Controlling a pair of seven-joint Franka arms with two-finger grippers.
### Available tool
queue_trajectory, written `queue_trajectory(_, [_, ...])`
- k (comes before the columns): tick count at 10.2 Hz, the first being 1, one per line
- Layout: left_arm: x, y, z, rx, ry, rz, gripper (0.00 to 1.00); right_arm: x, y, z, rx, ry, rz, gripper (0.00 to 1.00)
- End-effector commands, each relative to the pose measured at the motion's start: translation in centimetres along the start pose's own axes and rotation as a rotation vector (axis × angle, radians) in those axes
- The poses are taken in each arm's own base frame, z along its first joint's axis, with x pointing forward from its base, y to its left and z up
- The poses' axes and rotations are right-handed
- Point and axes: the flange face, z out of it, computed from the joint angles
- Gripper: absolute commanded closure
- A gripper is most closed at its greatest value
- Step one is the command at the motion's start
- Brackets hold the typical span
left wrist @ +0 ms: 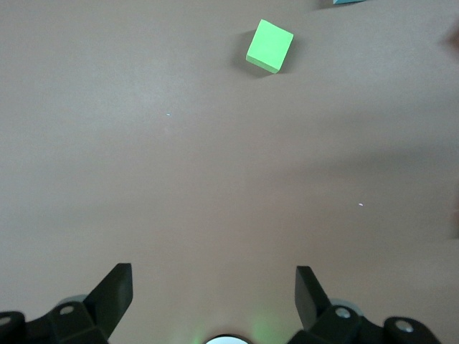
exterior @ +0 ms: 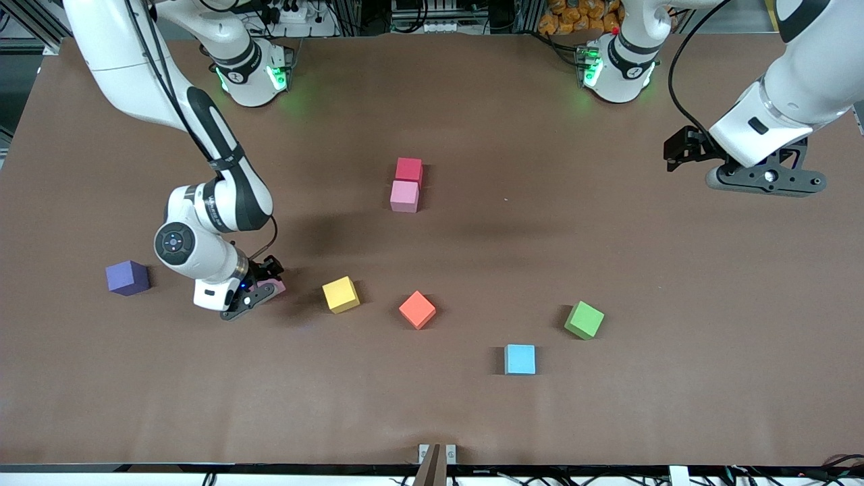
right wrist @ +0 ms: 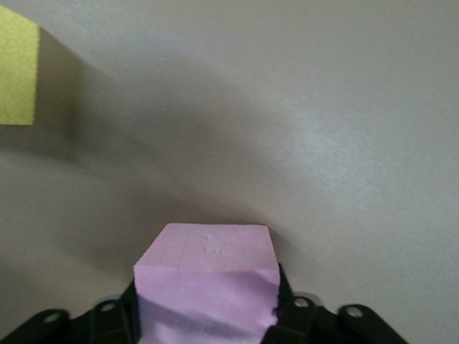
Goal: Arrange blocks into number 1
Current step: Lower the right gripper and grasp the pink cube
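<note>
Front view: red block [exterior: 409, 169] touching pink block [exterior: 404, 196], stacked in a line running away from camera; no legible writing. Right gripper [exterior: 260, 291] low at table, apparently on second pink block [exterior: 275, 287].
Left wrist view: left gripper [left wrist: 214, 294] waiting, fingers apart; green block [left wrist: 270, 45] tilted.
Right wrist view: fingers clamp second pink block; yellow block [right wrist: 17, 66] near.

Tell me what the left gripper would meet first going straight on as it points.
Probably bare table: the open left gripper hangs over it, with the green block farther along, likely off that line.
</note>
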Motion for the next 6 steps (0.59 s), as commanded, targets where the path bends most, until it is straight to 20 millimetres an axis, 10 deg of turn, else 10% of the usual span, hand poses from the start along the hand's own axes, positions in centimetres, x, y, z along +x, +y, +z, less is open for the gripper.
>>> queue_trajectory(1, [-0.1, -0.1, -0.2, -0.022, -0.015, 0.014, 0.0, 0.4, -1.9, -2.7, -0.012, -0.021, 0.011, 1.0])
queue_trajectory(4, [-0.1, 0.0, 0.1, -0.021, -0.019, 0.018, 0.0, 1.3, -4.0, -7.2, 0.018, -0.079, 0.169, 1.0])
queue_trajectory(6, [0.0, 0.1, 0.0, -0.021, -0.016, 0.018, 0.0, 3.6, -10.3, -9.2, 0.041, -0.096, 0.338, 1.0])
